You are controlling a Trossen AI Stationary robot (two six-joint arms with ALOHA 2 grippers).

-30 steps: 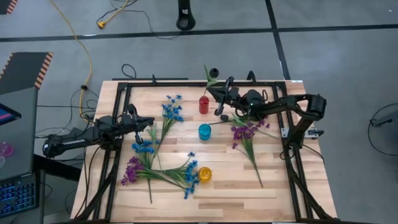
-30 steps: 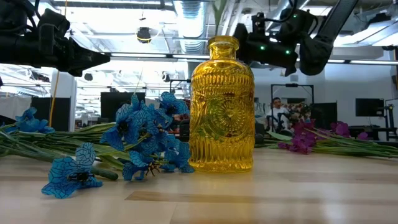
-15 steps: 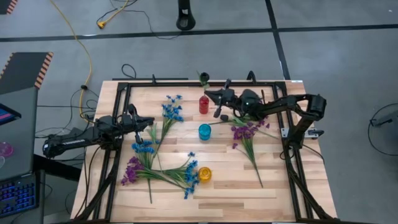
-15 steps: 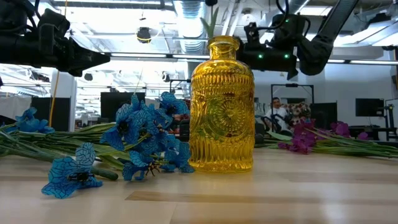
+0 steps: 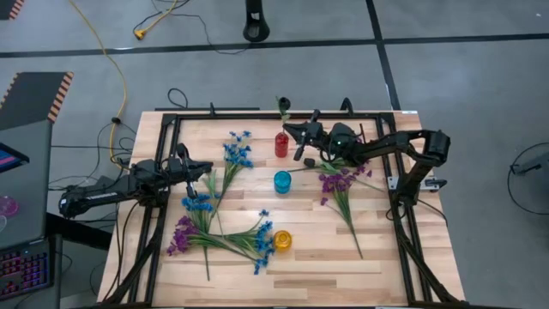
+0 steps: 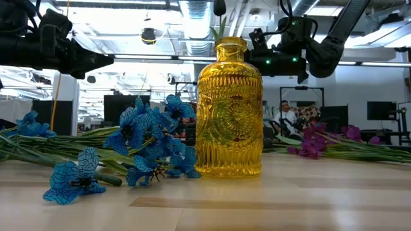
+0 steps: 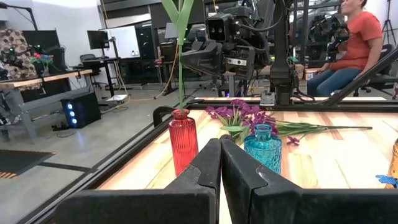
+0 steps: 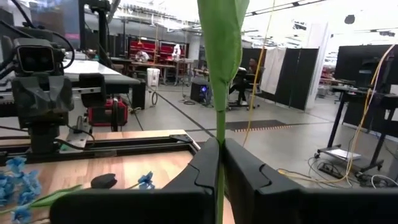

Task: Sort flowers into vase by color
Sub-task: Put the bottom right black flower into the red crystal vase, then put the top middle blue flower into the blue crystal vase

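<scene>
My right gripper [image 5: 288, 130] is over the far middle of the table, just right of the red vase [image 5: 280, 144], and is shut on a green sprig with a dark bud [image 5: 280, 104] at its top. The sprig's stem [image 7: 181, 68] stands upright, and its lower end enters the red vase's mouth [image 7: 181, 112]. My left gripper [image 5: 206, 167] waits shut near the left edge. Blue sprigs [image 5: 236, 154] and purple sprigs [image 5: 341, 182] lie flat on the table. A blue vase [image 5: 282, 182] and a yellow vase [image 5: 282, 241] stand in the middle. My right gripper pinches the sprig's green stem [image 8: 219, 134] between its two fingers, below a long leaf. The fingers come level from the table's right and lie across the stem. The sprig stands upright in the hold, bud on top, its lower end in the red vase's mouth.
More blue and purple sprigs [image 5: 197, 225] lie in a loose pile near the left front. A black frame rail [image 5: 257, 114] runs around the table top. Beyond the far edge a person [image 7: 357, 37] sits in the room.
My right gripper has moved down a little. The sprig it holds has tipped from a slant toward upright, and its dark bud now stands over the vase. My left arm has kept still.
</scene>
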